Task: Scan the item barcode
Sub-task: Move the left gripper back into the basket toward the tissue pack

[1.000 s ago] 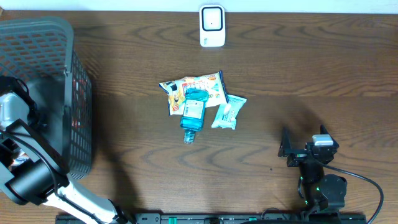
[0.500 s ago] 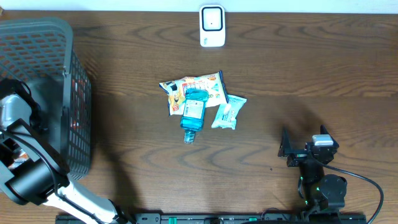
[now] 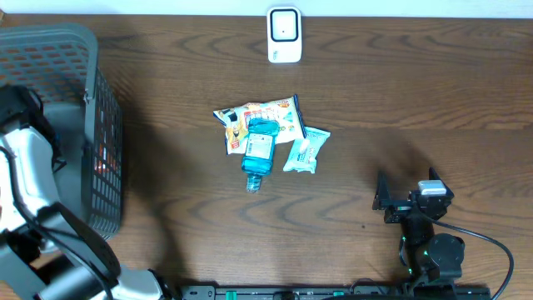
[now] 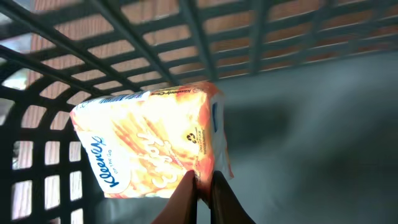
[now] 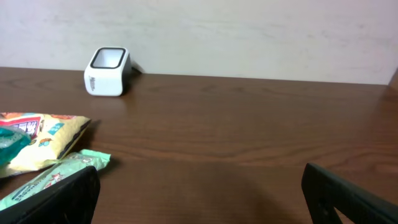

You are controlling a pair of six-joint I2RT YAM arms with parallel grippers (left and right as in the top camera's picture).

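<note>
Basket (image 3: 104,142) at the far left held our work: inside it the left gripper (image 4: 202,182) was pinched shut on an edge of the tissue pack (image 4: 149,143). We judged the step to be the pick-up. The next move called for lifting the pack. The right gripper (image 5: 202,199) stood wide and empty, near right.

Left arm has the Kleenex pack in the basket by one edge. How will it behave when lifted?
The tissue pack is probably light and soft, being a film-wrapped pocket pack. The jaws pinch only its lower edge, so it will likely flop and swing. The glossy wrap may slip.
</note>
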